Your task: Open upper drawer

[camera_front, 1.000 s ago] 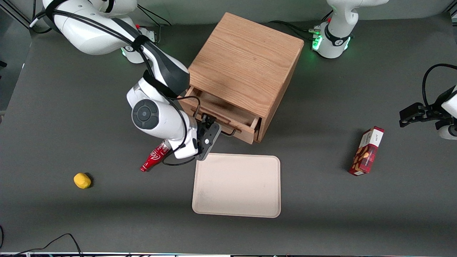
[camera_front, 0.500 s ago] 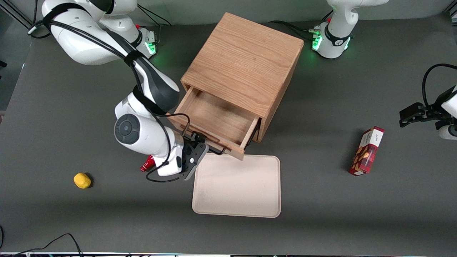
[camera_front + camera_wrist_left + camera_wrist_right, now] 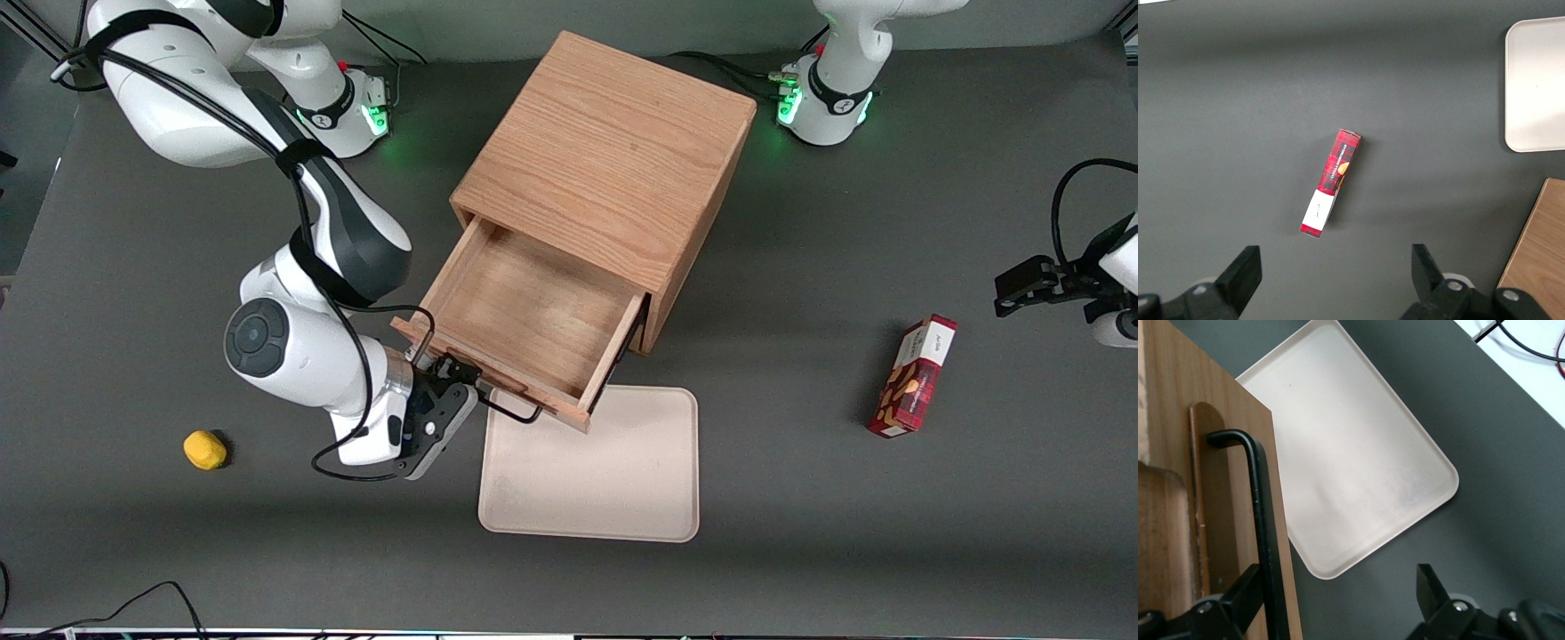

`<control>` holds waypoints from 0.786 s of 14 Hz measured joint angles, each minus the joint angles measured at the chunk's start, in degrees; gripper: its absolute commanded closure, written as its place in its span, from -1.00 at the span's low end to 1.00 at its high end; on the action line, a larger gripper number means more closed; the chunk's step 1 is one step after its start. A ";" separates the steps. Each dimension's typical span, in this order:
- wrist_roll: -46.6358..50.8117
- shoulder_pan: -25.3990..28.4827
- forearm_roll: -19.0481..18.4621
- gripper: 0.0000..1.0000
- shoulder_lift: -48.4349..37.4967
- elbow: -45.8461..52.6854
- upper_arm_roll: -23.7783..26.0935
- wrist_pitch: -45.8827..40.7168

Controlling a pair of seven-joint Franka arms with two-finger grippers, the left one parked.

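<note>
Pulling step: judged nearly done, with the upper drawer drawn well out of the cabinet.
Front view, gripper: the gripper sat at the drawer's front, at the black handle.
Front view, drawer: its bare wooden floor showed, and its front edge overhung the rim of the beige tray, which lay lower than the jaws.
Front view, other things: a yellow object lay toward the working arm's end of the table, a red box toward the parked arm's.
Left wrist view: the red box lay on the dark table, well apart from a corner of the tray; no jaws of the working arm showed.
Right wrist view, jaws: spread wide, one finger beside the handle, the other finger well apart over the table, so nothing was pinched.
Right wrist view, drawer: the drawer front lay just beside the jaws, the tray below.
Next move: probably only to lift clear of the handle without nudging the drawer shut.
</note>
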 measured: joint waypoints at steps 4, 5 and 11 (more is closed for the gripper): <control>0.16 0.09 0.45 -1.00 -0.07 1.15 0.28 -1.13; 0.66 0.03 1.75 -1.00 -0.34 2.00 0.38 -2.83; 10.73 -2.39 7.18 -1.00 -13.92 3.08 0.01 -14.87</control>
